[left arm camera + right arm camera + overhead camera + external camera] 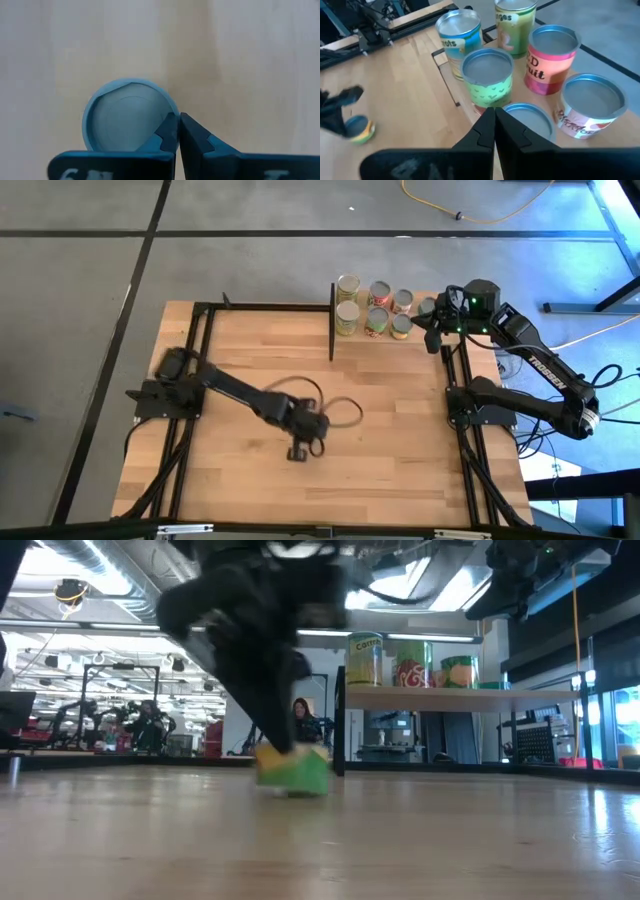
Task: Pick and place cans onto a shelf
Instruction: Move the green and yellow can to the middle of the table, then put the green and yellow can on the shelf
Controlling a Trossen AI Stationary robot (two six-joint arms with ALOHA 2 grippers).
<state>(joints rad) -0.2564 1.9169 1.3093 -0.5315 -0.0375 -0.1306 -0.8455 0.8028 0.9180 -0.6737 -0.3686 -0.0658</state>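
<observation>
One can (pixel 125 117), silver top up, hangs by its rim from my left gripper over the table's middle; in the low view its yellow-green label (pixel 292 770) shows under my left arm. My left gripper (pixel 178 131) is shut, its tips at the can's rim; it also shows in the high view (pixel 298 451). Several cans (pixel 487 75) stand upright on the shelf (pixel 450 696) at the far right. My right gripper (pixel 494 120) is shut and hovers above the shelf's cans, over the edge of the nearest can (pixel 530 119). My left gripper's shut fingers (pixel 167 131) point down at the edge of the can's top (pixel 157 112). They hold the rim. The can is carried upright over the table.
Black metal rails (pixel 190 380) run along the table's left and right sides. A black cable (pixel 340 412) loops beside my left wrist. A black upright (pixel 332 320) marks the shelf's left end. People and equipment show in the room beyond the table (pixel 300 720).
</observation>
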